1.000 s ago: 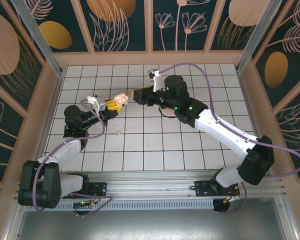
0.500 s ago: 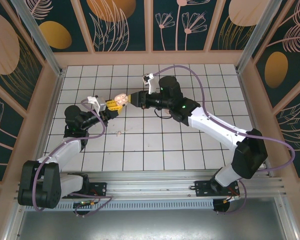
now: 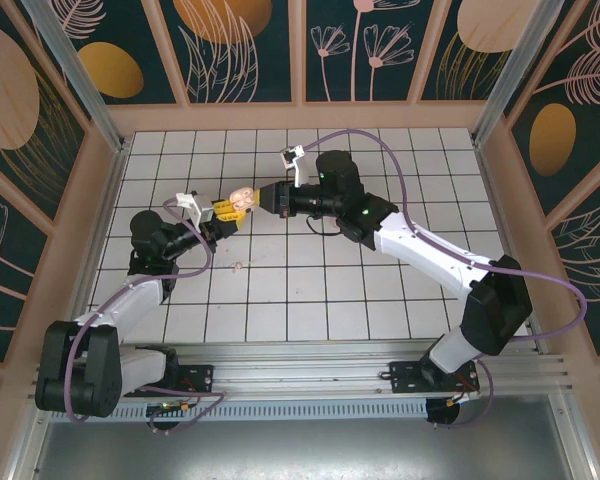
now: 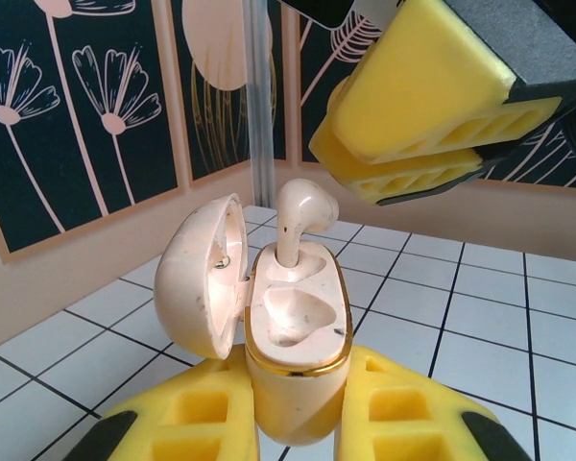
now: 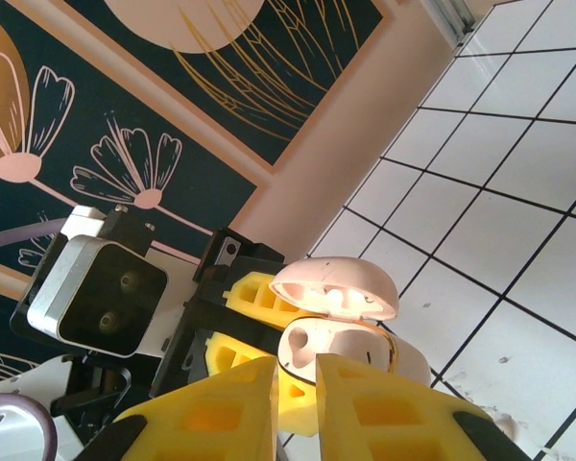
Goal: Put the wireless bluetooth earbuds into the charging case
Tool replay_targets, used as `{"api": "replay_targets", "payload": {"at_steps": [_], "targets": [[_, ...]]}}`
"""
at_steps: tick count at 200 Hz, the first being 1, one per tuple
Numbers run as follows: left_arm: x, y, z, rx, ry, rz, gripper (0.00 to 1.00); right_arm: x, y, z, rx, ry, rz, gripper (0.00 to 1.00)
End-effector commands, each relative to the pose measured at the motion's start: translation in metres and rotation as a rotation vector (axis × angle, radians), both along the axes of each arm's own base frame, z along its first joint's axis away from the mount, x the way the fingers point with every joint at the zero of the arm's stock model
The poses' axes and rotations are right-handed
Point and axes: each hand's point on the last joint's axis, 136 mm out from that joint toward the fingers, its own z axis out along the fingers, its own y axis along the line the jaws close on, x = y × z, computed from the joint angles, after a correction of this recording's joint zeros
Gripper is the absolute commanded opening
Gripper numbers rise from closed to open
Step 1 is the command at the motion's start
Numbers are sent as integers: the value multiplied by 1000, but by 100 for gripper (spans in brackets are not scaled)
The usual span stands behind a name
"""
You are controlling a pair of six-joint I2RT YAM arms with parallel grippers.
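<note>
My left gripper (image 4: 298, 408) is shut on the lower body of the pinkish-white, gold-rimmed charging case (image 4: 298, 327), holding it upright above the tiles with its lid (image 4: 200, 279) swung open to the left. One earbud (image 4: 302, 216) stands stem-down in the far slot with its head sticking up; the near slot is bare. My right gripper (image 4: 418, 144) hangs shut just above and right of that earbud, apart from it. In the right wrist view its pads (image 5: 221, 408) sit in front of the case (image 5: 331, 346). A second earbud (image 3: 241, 266) lies on the tiles.
In the top view both grippers meet over the middle-left of the white tiled floor (image 3: 380, 290), the case (image 3: 242, 197) between them. Wooden-framed patterned walls (image 3: 250, 50) enclose the floor. The left wrist camera housing (image 5: 96, 293) faces my right gripper.
My right gripper has moved left toward the case and its jaws have closed. The left arm and the case have stayed put.
</note>
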Motion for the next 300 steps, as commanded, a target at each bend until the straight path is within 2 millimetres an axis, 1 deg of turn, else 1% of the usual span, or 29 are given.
{"api": "replay_targets", "payload": {"at_steps": [1, 21, 66, 105, 141, 181, 211, 221, 237, 247, 276, 300], "targets": [[2, -2, 12, 4, -47, -6, 1, 2, 4, 14, 36, -20, 15, 18], [2, -2, 12, 5, -48, -5, 1, 0, 6, 12, 31, -16, 22, 16], [2, -2, 13, 5, -48, -8, 1, -4, 12, 9, 25, -11, 37, 14], [3, -2, 12, 7, -49, -7, 1, -7, 15, 13, 33, -19, 48, 14], [4, -2, 11, 9, -44, -6, 1, -11, 20, 11, 27, -15, 63, 14], [4, -3, 10, 10, -42, -6, 1, -14, 22, 14, 26, -17, 74, 16], [4, -3, 10, 11, -45, -5, 1, -15, 17, 23, 28, -41, 58, 21], [4, -3, 10, 11, -44, -8, 1, -14, 12, 27, 31, -49, 46, 23], [4, -3, 11, 10, -47, -8, 1, -13, 4, 32, 36, -56, 25, 30], [4, -3, 11, 10, -46, -10, 1, -11, -2, 35, 42, -57, 11, 31], [4, -3, 11, 9, -46, -10, 1, -3, -12, 35, 49, -47, -27, 33], [4, -4, 12, 9, -47, -11, 1, 3, -14, 34, 55, -36, -37, 39]]}}
